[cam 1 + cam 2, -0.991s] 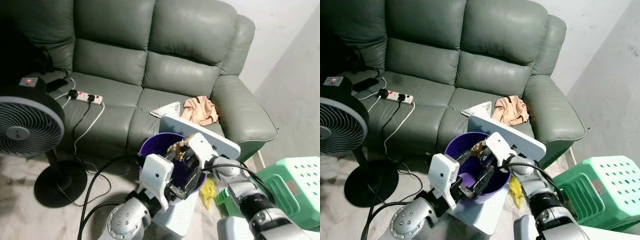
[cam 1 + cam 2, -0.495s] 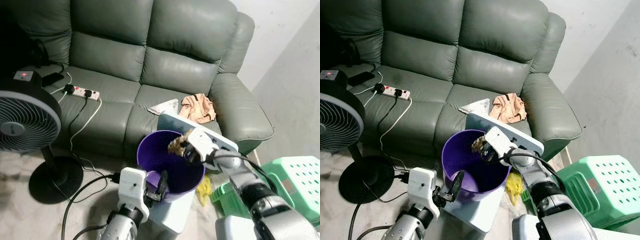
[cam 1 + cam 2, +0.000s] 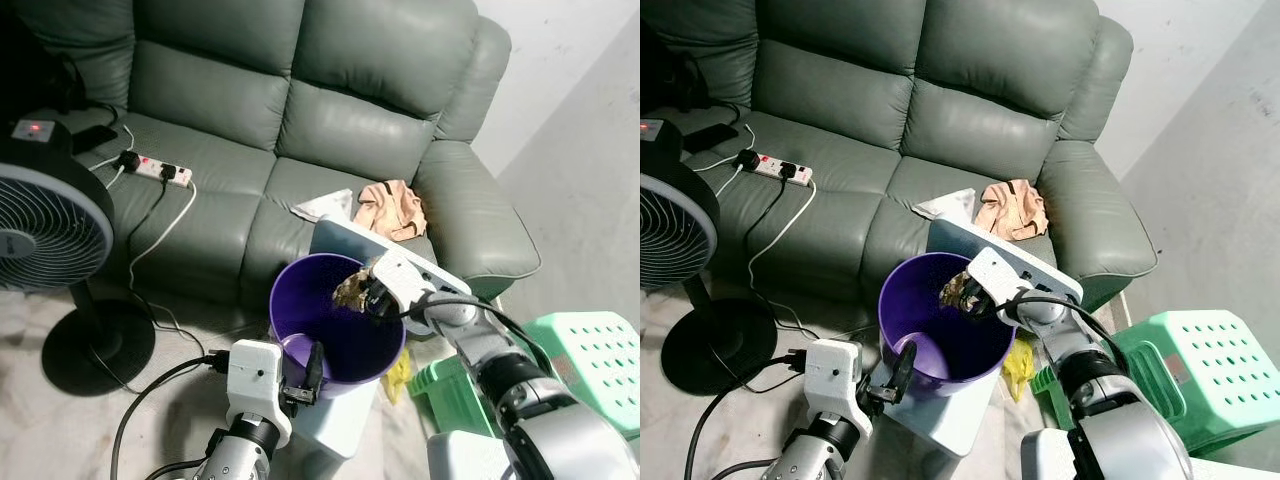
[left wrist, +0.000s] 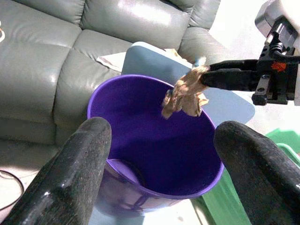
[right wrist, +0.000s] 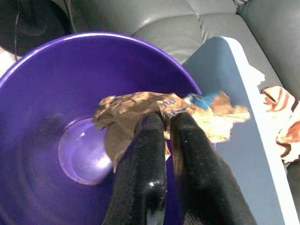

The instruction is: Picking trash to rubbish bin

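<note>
While my right gripper pinches a crumpled brown wrapper tight between its glossy black fingers, that scrap hangs over the open mouth of the round purple bin, near its far rim. Bin is smooth plastic, inside bare. My left gripper sits low at the bin's near side, fingers spread wide, gripping nothing. Bin stands on a pale blue flat board; another pale panel leans behind it. Grey-green leather sofa beyond, with a beige cloth, white paper and a white power strip on the seat. Round black fan on my left, green perforated stool on my right, yellow scrap on the floor between bin and stool.
</note>
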### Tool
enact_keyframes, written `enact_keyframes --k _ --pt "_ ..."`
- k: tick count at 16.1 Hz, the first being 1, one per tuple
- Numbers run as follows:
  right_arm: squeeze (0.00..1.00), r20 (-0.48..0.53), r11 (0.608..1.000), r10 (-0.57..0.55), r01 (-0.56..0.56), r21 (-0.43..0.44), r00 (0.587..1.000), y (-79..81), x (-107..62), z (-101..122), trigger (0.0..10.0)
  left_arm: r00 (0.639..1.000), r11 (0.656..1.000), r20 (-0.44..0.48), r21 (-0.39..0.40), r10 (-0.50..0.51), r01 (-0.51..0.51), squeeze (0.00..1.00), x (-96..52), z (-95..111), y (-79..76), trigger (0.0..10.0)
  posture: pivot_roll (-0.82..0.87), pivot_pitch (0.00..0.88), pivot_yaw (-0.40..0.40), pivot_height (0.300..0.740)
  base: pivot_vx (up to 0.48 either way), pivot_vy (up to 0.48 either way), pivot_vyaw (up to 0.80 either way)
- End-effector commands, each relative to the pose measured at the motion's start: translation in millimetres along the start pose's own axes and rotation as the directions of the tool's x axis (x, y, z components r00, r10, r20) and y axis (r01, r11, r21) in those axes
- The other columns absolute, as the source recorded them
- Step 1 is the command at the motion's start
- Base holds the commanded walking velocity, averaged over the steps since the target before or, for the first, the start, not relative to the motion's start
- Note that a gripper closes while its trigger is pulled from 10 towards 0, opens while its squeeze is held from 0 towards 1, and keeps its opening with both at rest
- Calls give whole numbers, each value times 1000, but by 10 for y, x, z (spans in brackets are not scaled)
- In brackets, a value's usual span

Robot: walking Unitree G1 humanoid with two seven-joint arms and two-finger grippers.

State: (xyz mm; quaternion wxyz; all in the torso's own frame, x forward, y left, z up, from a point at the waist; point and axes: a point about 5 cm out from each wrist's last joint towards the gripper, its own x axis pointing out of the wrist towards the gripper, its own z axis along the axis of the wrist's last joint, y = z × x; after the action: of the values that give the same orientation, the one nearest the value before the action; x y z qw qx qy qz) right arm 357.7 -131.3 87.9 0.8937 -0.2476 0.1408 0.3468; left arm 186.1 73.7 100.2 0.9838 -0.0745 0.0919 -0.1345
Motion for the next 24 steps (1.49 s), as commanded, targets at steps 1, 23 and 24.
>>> enact_keyframes --k 1,23,24 --pt "1000 -28 1000 -23 24 12 999 -105 -70 -65 10000 999 997 31 -82 -7 10 0 10 68 -149 10000 75 128 -283 740 0 0 0" --pt "1000 413 948 -179 45 314 893 -291 -280 211 10000 991 999 131 -16 -28 30 0 207 268 117 10000 91 71 -242 740 0 0 0" --pt "1000 473 914 -257 54 401 842 -338 -361 237 10000 985 997 167 -53 -44 54 0 243 345 183 10000 91 53 -225 740 0 0 0"
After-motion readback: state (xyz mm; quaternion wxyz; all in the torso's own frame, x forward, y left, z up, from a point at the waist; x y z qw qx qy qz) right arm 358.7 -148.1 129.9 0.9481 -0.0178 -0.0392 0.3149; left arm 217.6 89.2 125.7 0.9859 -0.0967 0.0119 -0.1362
